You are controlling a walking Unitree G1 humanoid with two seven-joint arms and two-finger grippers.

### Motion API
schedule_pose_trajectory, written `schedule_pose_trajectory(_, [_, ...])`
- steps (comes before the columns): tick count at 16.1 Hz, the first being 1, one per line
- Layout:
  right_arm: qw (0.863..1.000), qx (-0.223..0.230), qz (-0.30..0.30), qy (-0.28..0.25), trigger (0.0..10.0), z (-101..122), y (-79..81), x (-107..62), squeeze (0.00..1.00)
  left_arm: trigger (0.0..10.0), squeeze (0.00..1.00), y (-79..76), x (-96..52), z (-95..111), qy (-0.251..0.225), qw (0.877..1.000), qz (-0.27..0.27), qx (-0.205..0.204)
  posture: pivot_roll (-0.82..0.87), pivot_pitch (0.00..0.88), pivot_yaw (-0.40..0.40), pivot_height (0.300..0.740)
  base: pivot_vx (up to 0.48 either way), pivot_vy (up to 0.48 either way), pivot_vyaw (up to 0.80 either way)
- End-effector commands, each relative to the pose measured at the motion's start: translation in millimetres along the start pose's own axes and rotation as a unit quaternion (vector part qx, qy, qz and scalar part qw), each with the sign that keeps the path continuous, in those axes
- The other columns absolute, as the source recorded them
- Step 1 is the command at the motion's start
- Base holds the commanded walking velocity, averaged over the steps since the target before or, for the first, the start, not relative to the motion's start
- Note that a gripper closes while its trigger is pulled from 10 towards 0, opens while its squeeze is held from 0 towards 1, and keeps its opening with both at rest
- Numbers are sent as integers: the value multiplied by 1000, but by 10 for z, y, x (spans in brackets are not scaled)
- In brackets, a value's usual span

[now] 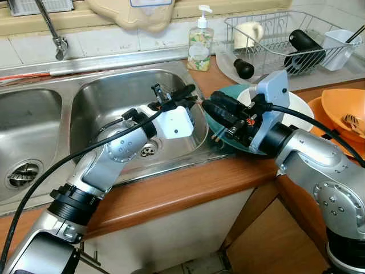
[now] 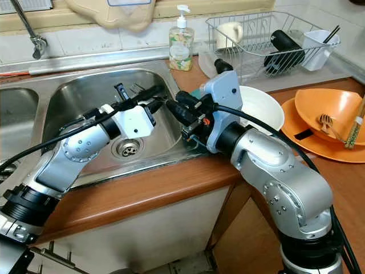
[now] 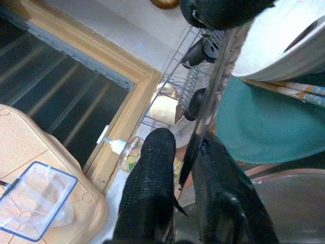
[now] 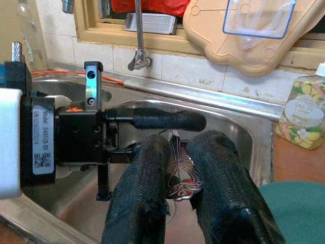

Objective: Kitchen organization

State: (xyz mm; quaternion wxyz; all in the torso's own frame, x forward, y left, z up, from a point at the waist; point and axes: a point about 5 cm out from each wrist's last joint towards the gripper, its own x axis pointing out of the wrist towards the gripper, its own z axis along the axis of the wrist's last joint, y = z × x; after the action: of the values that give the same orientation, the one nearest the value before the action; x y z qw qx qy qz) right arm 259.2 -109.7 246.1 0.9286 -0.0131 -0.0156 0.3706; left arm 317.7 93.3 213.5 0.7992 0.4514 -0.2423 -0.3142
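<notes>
silver metal utensil with an ornate handle [image 4: 179, 173] sits pinched between the 2 black fingers of my right gripper [image 2: 181, 111], over the right basin of the steel sink [image 2: 85, 91]. my left gripper [image 1: 181, 96] is still open around its other end, beside the teal plate [image 3: 264, 127].

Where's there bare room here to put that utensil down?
Free patches: the right sink basin floor around the drain, and the wooden counter edge in front of the sink. Crowded: right of the sink, with the teal plate, white bowl, orange dishes and dish rack.
</notes>
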Motion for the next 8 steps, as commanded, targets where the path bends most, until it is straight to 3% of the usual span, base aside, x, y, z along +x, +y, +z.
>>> schedule_pose_trajectory(1, [1000,-4,2,1,0,1,30,-9,0,0,0,-25,15,8,-2,1000,-14,11,-102,0,14,740,0,0,0])
schedule_pose_trajectory(6, [1000,1,6,1,0,-8,54,6,0,0,0,-48,-10,-48,9,999,-29,36,-100,0,12,740,0,0,0])
schedule_pose_trajectory(8, [1000,3,6,-2,10000,-1,53,11,0,0,0,-30,-16,-62,13,999,-30,41,-98,0,8,740,0,0,0])
